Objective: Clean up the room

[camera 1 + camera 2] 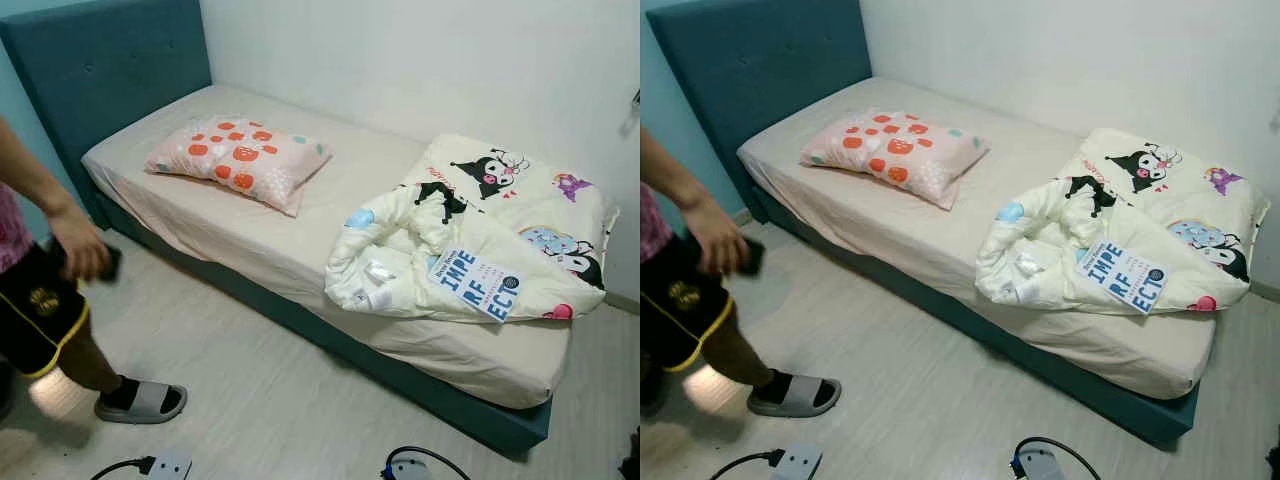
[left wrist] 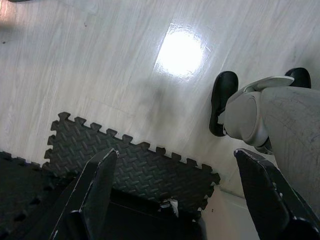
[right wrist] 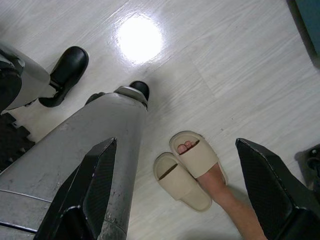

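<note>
A single bed [image 1: 300, 260] with a teal frame and beige sheet stands against the white wall. A pink pillow [image 1: 240, 158] with red and white spots lies near the headboard. A cream cartoon-print quilt [image 1: 480, 240] is bunched in a heap at the foot end, with a blue-and-white book [image 1: 478, 284] on it. My left gripper [image 2: 175, 195] hangs open over the pale floor and a black foam mat [image 2: 125, 170]. My right gripper [image 3: 185, 195] hangs open above the floor beside my silver leg [image 3: 75, 155].
A person [image 1: 40, 270] in dark shorts and a grey slipper stands at the left, holding a dark object. The tops of my two grippers and their cables show at the bottom edge. A person's foot in beige slippers [image 3: 192, 167] is beside my right leg.
</note>
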You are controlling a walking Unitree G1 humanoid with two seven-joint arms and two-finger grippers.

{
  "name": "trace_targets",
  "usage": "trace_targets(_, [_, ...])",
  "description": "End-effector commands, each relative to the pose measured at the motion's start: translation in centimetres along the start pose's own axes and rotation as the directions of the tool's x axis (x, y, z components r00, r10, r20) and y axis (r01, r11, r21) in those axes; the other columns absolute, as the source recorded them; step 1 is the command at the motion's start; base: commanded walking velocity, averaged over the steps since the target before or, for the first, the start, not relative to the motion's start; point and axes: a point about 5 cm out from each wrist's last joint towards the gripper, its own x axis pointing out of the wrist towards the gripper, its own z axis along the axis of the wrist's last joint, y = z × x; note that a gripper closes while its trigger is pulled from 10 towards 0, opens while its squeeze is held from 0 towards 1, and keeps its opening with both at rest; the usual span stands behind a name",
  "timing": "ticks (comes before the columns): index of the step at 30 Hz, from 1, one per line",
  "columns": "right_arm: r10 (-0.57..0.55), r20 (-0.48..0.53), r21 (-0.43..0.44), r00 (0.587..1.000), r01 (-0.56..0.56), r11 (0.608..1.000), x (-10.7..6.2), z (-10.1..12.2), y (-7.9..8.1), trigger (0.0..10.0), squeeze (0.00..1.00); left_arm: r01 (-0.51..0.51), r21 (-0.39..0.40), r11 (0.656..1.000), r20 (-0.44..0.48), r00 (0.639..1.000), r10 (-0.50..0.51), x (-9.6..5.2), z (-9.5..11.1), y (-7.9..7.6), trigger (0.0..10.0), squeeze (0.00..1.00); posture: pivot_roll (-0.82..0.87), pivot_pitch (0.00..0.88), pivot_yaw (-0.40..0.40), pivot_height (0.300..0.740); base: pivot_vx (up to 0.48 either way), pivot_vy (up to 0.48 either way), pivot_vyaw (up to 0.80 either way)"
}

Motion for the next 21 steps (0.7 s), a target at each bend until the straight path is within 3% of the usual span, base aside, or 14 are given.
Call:
trace_targets(1, [0.000,-0.024,-0.005,1.000,0.000,1.000,-0.03,-0.63,-0.02,10.0,0.00,0.010,0.010,1.000,-0.020,1.000,-0.010,-0.01,-0.48,-0.26,10.0,0.00,-0.01,0.092,-0.051,0.740,0.000,0.000,0.00])
trace_targets(21, [0.000,-0.026,-0.004,1.000,0.000,1.000,-0.03,-0.70,0.01,10.0,0.00,0.011,0.011,1.000,-0.022,1.000,-0.011,-0.02,-0.56,-0.24,10.0,0.00,-0.01,0.094,-0.049,0.740,0.000,0.000,0.00])
